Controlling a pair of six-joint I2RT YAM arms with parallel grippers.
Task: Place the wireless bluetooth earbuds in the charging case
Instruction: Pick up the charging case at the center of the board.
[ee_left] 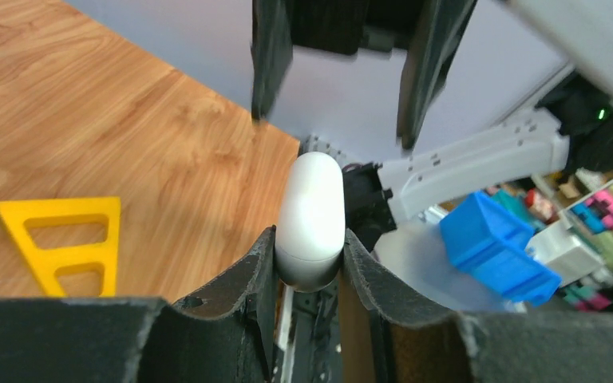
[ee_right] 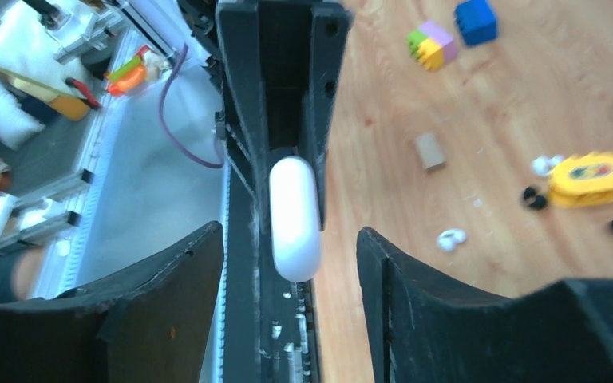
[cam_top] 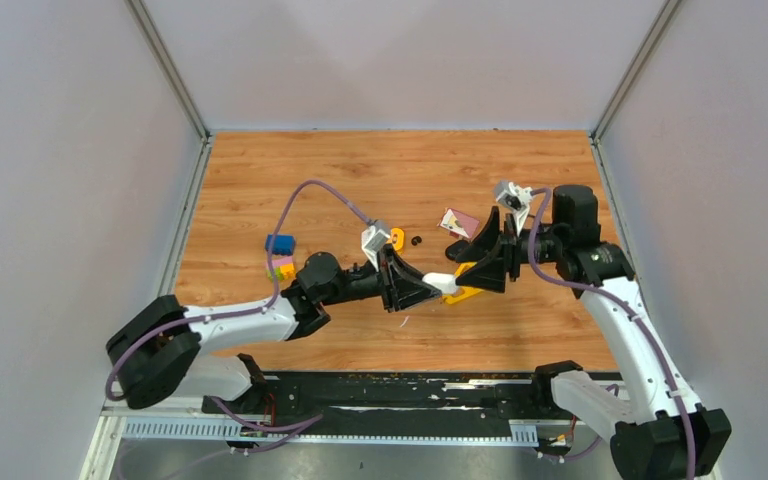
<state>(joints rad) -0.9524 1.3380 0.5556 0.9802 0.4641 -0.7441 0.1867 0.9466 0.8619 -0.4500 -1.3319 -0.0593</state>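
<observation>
Readying the case: judged step: the charging case is presented between the two arms for opening; no bud looks seated yet.
Left end effector: closed firmly on the charging case, one finger pressed to each long side, gripping its lower half.
Charging case, place: clamped in the left end effector and apparently lifted off the tabletop, its free rounded end pointing towards the right arm.
Yellow triangle: flat on the wood, directly below the charging case in the overhead view.
Right end effector: jaws standing wide and holding nothing, one finger on each side of the charging case's free end, with a clear gap on both sides.
Next move, as a judgement: the right fingers need to catch the lid at the case's free end and swing it up while the left grip stays steady. The shell is smooth and rounded, so a pinch off the seam would likely slip.
Wireless bluetooth earbuds: white ones and black ones lie loose on the wood beyond the charging case, on its far side from the arm bases.
Case, look: a glossy white pill-shaped shell; no open lid shows, and the seam is too faint to make out.
</observation>
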